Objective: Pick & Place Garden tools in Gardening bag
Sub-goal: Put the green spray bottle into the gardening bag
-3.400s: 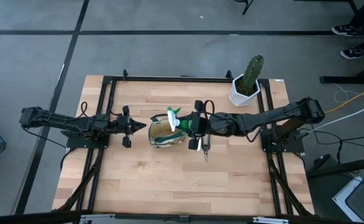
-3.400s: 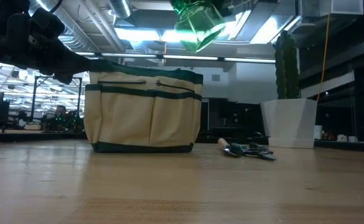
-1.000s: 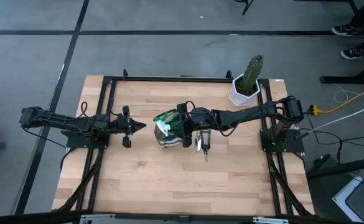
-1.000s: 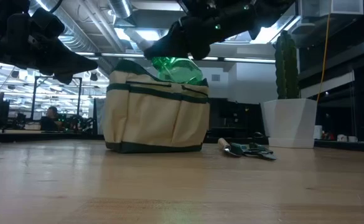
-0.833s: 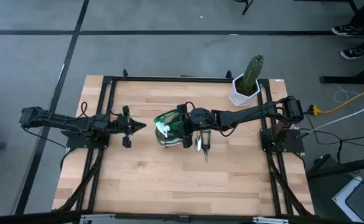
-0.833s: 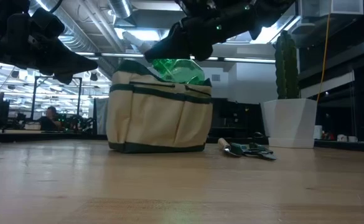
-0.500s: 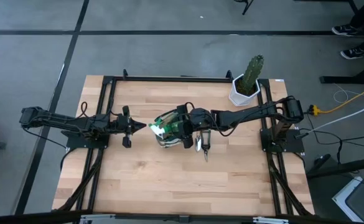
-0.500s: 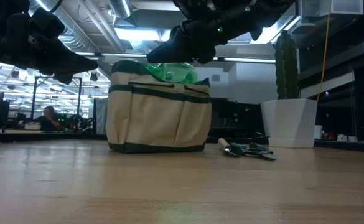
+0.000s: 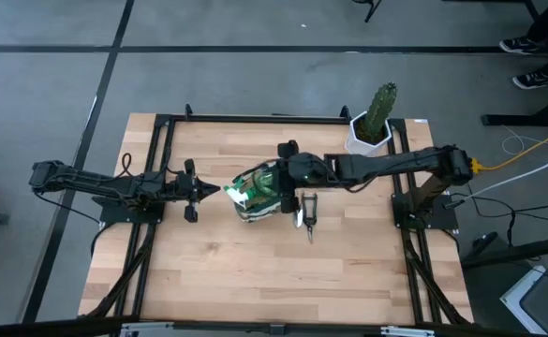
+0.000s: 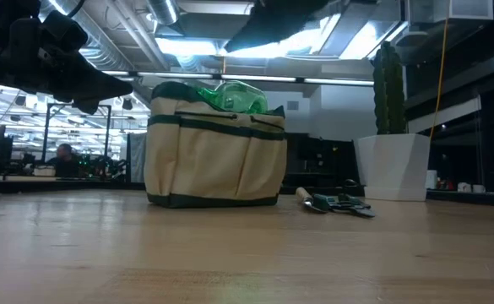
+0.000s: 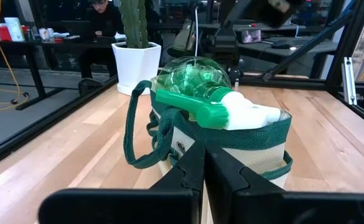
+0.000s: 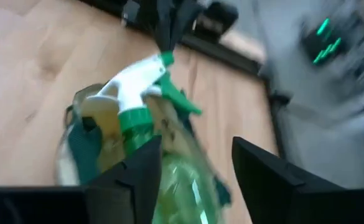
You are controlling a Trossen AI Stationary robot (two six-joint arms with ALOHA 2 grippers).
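The beige gardening bag [image 9: 251, 200] with dark green trim stands upright on the table's middle; it also shows in the low view [image 10: 213, 160]. A green spray bottle [image 9: 258, 190] with a white trigger head lies across the bag's open top [image 11: 200, 87]. My right gripper [image 12: 194, 155] is open and hovers above the bottle [image 12: 175, 174], touching nothing; in the high view it is just right of the bag [image 9: 281, 178]. My left gripper [image 9: 208, 190] is shut, level, just left of the bag. A wooden-handled hand tool [image 9: 308, 213] lies on the table right of the bag.
A cactus in a white faceted pot [image 9: 367, 136] stands at the far right of the table. The hand tool with green pieces [image 10: 331, 203] lies between the bag and the pot. A black frame [image 9: 161, 140] borders the table. A person sits beyond the table [image 11: 101, 12].
My right gripper has let go of the spray bottle and risen clear of the bag, drawing back a little toward the table's right and far side. The bottle has settled lower and stays lying in the bag's open top. The bag stays in place.
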